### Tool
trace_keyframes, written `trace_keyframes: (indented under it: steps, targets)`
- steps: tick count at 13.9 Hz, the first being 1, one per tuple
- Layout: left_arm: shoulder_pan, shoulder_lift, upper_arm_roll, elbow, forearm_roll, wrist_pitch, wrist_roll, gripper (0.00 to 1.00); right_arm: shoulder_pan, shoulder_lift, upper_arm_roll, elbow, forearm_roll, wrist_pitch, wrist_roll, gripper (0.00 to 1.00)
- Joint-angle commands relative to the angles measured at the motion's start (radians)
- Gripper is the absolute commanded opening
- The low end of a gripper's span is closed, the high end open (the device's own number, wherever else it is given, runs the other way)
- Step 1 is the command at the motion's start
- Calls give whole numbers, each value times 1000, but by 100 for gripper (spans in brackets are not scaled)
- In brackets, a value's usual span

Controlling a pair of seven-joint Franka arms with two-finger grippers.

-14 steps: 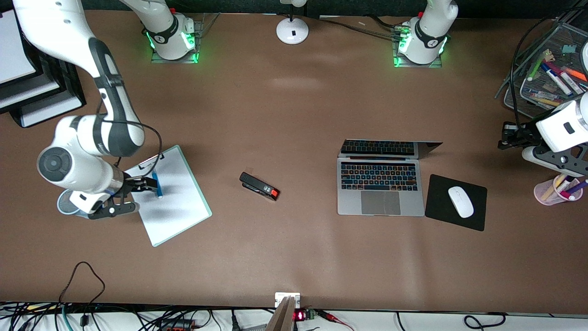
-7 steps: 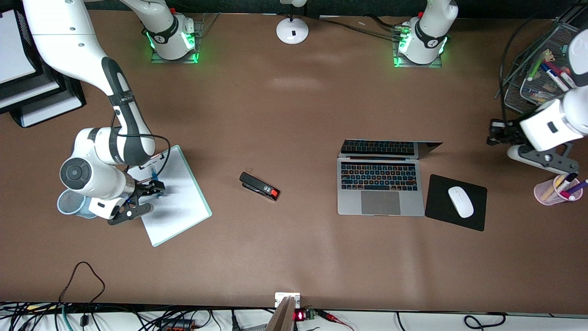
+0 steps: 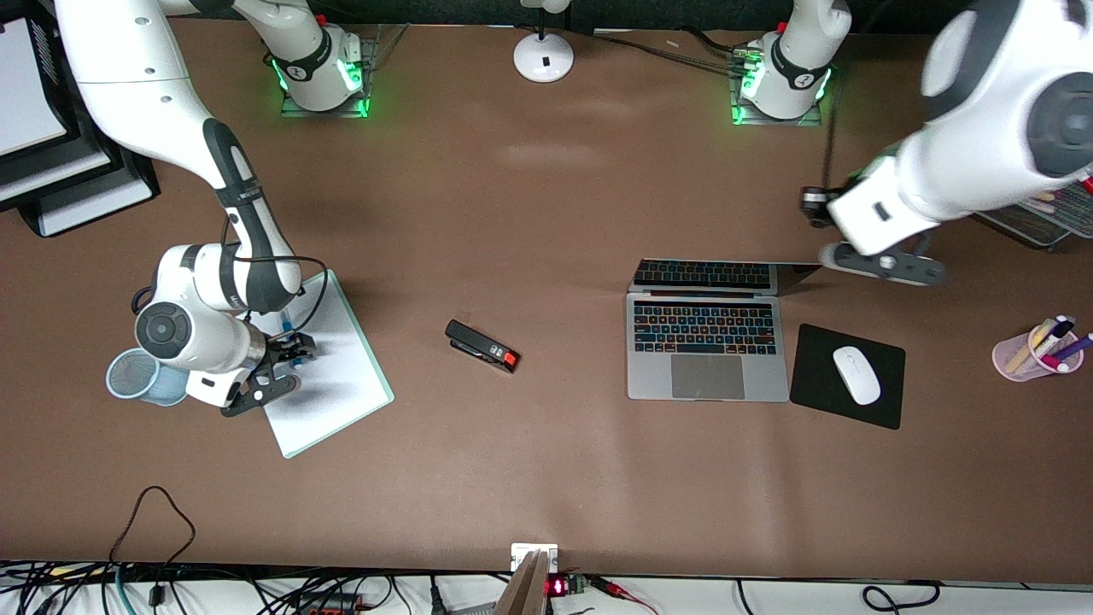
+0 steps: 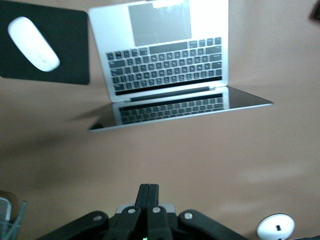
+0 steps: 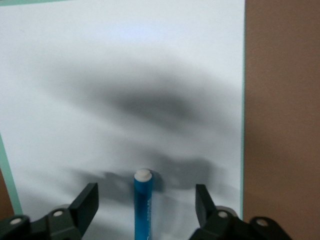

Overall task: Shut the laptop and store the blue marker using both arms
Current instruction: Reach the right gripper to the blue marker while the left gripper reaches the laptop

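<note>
The laptop [image 3: 707,342] lies open on the table, its lid [image 3: 726,275] tilted low toward the arms' bases; the left wrist view shows its keyboard [image 4: 165,60] too. My left gripper [image 3: 809,206] [image 4: 148,192] is shut and holds nothing; it hangs over the table by the corner of the lid. The blue marker [image 3: 286,325] [image 5: 143,205] lies on the white sheet of a clipboard [image 3: 341,384]. My right gripper [image 3: 295,348] [image 5: 145,202] is open low over it, one finger [image 5: 87,202] on each side, neither touching it.
A black stapler [image 3: 482,346] lies between clipboard and laptop. A white mouse [image 3: 856,374] sits on a black mouse pad [image 3: 820,401] beside the laptop. A pink cup [image 3: 1025,357] of markers, a wire tray [image 3: 1037,224], a blue mesh cup [image 3: 137,376] and a lamp base [image 3: 543,55] stand around.
The left arm has swung up from the pink cup to over the table by the laptop's lid. The right gripper has settled lower around the marker, its fingers a little narrower.
</note>
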Motion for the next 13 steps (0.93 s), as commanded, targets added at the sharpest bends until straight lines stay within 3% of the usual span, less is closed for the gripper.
trace_keyframes:
  steps: [1, 3, 6, 13]
  targets:
    - [5, -7, -69, -68, -21, 51, -98, 0, 9, 0, -1, 3, -11, -1, -9, 75]
    - [5, -48, -103, -189, -19, 138, -123, 0, 9, 0, -2, 3, -11, -1, 2, 58]
    - [5, -104, -119, -373, -18, 308, -124, 0, 7, 8, -2, 4, -9, -1, -6, 58]
    - [6, -75, -125, -574, 1, 627, -126, 0, 6, 20, -2, 8, -8, 4, -7, 54]
